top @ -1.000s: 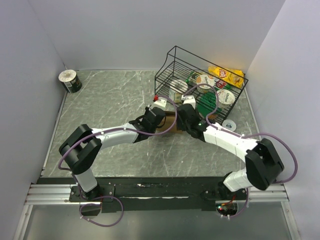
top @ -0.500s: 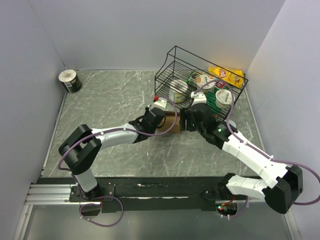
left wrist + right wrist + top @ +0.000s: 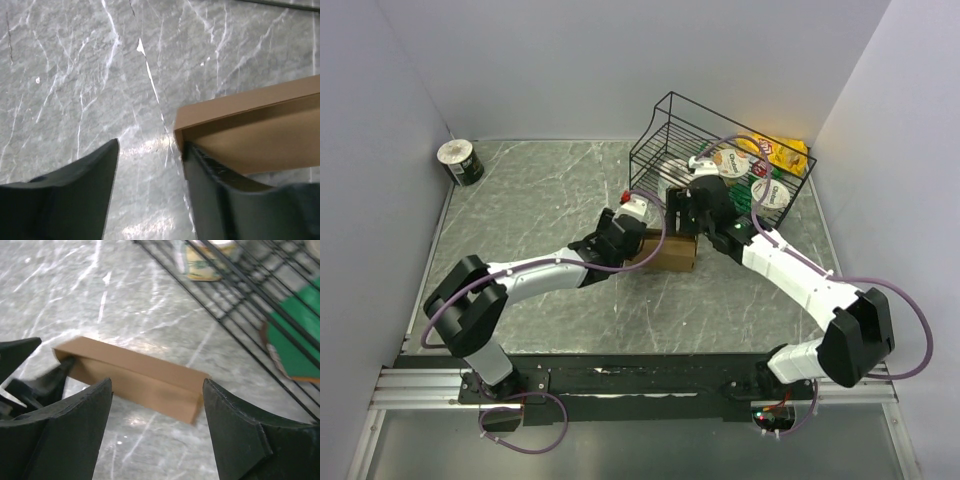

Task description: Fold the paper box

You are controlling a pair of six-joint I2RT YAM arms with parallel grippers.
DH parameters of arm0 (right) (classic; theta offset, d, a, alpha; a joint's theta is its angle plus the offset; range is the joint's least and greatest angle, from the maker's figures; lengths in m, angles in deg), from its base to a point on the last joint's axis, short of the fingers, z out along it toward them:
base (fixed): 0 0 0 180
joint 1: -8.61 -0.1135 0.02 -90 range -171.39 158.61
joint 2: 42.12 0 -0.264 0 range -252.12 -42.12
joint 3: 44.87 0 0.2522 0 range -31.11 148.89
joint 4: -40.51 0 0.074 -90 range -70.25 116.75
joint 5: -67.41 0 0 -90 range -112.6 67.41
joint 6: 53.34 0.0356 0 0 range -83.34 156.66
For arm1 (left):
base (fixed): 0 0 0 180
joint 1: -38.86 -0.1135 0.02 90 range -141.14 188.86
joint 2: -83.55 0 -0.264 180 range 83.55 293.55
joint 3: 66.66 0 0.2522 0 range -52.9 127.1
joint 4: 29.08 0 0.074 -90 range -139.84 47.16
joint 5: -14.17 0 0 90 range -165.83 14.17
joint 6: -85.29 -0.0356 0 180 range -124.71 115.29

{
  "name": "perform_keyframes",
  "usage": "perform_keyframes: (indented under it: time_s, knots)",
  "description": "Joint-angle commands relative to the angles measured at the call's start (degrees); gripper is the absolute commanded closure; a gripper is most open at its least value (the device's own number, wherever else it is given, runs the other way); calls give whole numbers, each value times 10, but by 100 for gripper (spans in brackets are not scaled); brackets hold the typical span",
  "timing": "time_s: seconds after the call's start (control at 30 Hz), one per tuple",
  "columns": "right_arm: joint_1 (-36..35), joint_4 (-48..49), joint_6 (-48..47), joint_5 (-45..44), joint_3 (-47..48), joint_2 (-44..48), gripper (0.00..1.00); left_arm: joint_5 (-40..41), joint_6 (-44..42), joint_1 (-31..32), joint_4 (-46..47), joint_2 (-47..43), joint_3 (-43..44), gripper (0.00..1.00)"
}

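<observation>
The paper box (image 3: 669,253) is a small, shallow brown cardboard box lying on the marble table just in front of the wire basket. My left gripper (image 3: 632,240) is at its left end, open. In the left wrist view its right finger (image 3: 225,195) rests against the box's end (image 3: 250,135), and only table shows between the jaws. My right gripper (image 3: 686,208) hovers above and behind the box, open wide. In the right wrist view the box (image 3: 135,372) lies beyond its two spread fingers, untouched.
A tilted black wire basket (image 3: 720,150) holding snack packs and cups stands right behind the box; its wires (image 3: 240,285) run close to my right gripper. A small roll (image 3: 460,162) sits at the far left corner. Walls close in on three sides.
My left gripper has opened and let go of the box's left end. My right arm has pulled back towards the basket and opened wider. The box now lies uncovered.
</observation>
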Motion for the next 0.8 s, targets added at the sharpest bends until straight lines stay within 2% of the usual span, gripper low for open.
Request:
perform_keyframes:
  time_s: [0.0,0.17,0.3,0.33,0.47,0.77]
  knots:
    - [18,40,-26,57,50,-12,18,-42,14,5,-69,-25,-21,33]
    - [20,50,-13,36,32,-1,17,-49,20,5,-73,-51,-29,15]
    - [7,121,-1,-14,-47,21,17,-55,23,5,-72,-63,-35,1]
    - [3,139,1,-25,-60,22,18,-56,23,4,-74,-66,-35,4]
    - [-8,171,19,-58,-110,31,18,-55,27,5,-84,-69,-32,4]
    - [-38,195,48,-128,-150,17,16,-60,58,5,-112,-70,-7,4]
